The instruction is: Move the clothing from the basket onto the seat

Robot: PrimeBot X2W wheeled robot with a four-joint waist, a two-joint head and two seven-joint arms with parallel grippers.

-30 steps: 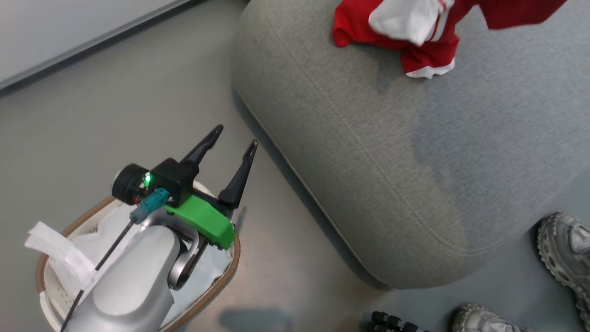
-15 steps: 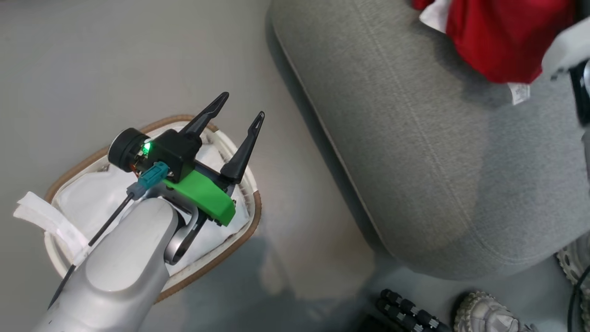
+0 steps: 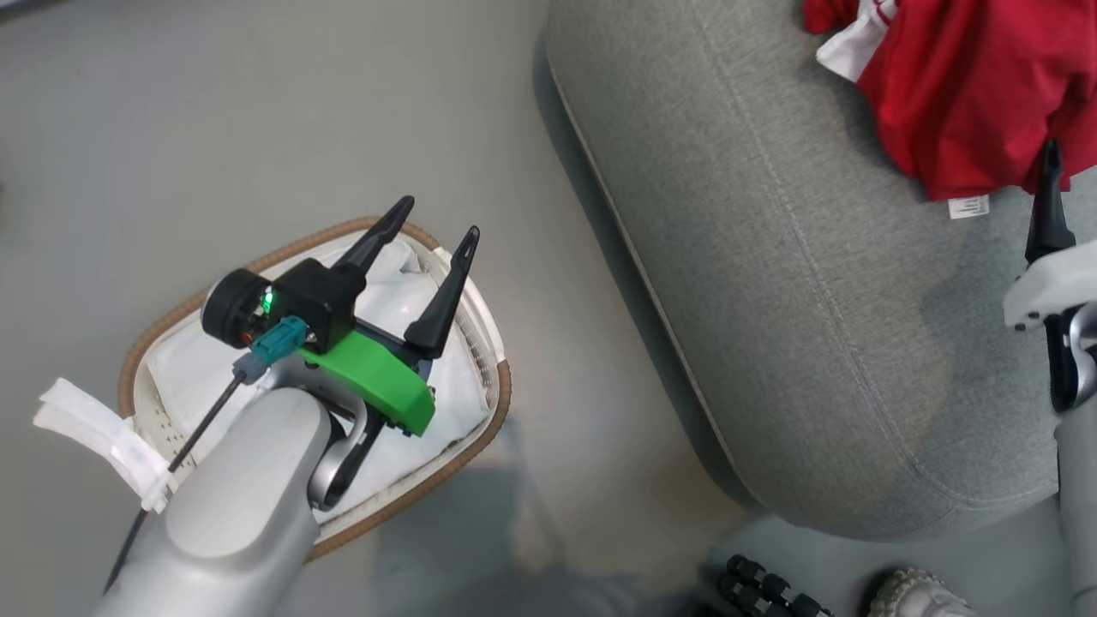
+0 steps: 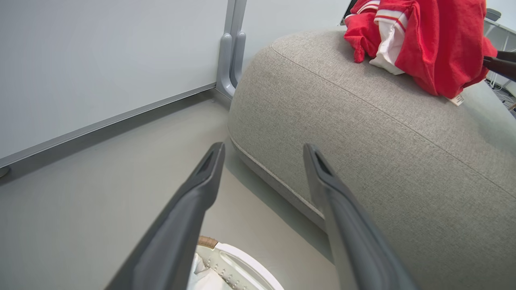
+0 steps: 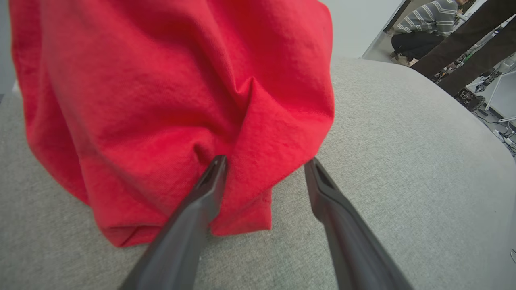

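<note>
The red clothing (image 3: 968, 94) lies bunched on the grey seat (image 3: 814, 274), with white panels at its left and a small white tag at its near edge. My right gripper (image 5: 266, 162) is open just short of the clothing (image 5: 161, 100), low over the seat (image 5: 403, 141); one of its fingers (image 3: 1050, 197) shows at the right edge of the head view. My left gripper (image 3: 437, 219) hangs open and empty over the basket (image 3: 488, 428) on the floor. White liner shows inside the basket, and my forearm hides part of it. From the left wrist I see the clothing (image 4: 435, 40) on the seat (image 4: 363, 133).
A shoe (image 3: 917, 596) and a black ribbed object (image 3: 771, 591) are on the floor by the seat's near corner. A wall and a post (image 4: 229, 52) stand beyond the seat. A crouching person (image 5: 427, 24) and someone's legs (image 5: 463, 52) are behind it.
The head view has shifted, so the basket and seat sit differently in it. My right gripper has come down and opened by the clothing on the seat. The left gripper stays open over the basket.
</note>
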